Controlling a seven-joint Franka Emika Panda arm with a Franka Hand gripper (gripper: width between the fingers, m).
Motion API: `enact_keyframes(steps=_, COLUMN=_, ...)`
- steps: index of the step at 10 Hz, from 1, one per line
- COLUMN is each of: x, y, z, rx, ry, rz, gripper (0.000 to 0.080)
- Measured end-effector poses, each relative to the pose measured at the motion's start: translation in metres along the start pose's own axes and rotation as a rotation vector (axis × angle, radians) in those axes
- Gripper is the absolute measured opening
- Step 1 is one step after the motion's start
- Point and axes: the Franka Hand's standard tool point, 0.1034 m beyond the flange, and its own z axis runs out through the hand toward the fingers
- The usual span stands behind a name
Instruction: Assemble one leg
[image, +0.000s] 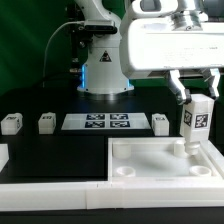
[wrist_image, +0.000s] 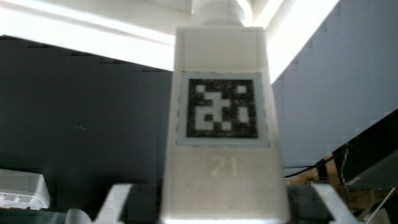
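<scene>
ON THE ASSEMBLY DESK: My claw (image: 197, 101) is clenched on the upper end of one leg (image: 197, 120), a small white squarish post that I hold upright over the far corner of the big white tray-like part (image: 160, 161), on the exterior view's right. One of my fingers (image: 182, 93) shows pressed to the post's side. The leg's lower end reaches down to that corner of the tray; whether it touches the part or sits in a socket there, I cannot tell. In the wrist view the leg (wrist_image: 222, 175) fills the middle of the picture, and its black-and-white square tag (wrist_image: 222, 108) faces the camera. On the black desk (image: 60, 150) behind the tray lies the marker board (image: 105, 122), flat, with its two rows of tags. A second post (image: 160, 122) lies just beside the board toward the exterior view's right. A third post (image: 46, 123) and a fourth post (image: 11, 123) lie toward the exterior view's left, apart from each other and from the board. My arm's base (image: 103, 72) stands behind the board
</scene>
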Motion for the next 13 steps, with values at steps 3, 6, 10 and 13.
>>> enact_keyframes(steps=3, x=0.006, y=0.002, z=0.006, rx=0.0, ry=0.008, rz=0.0, gripper=0.0294)
enact_keyframes(steps=6, x=0.018, y=0.007, z=0.014, rx=-0.003, ry=0.022, rz=0.001, gripper=0.0294)
enact_keyframes(steps=10, x=0.011, y=-0.003, z=0.025, rx=0.008, ry=0.012, rz=-0.005, gripper=0.0294)
enact_keyframes(steps=13, x=0.002, y=-0.007, z=0.027, rx=0.012, ry=-0.002, rz=-0.008, gripper=0.0294)
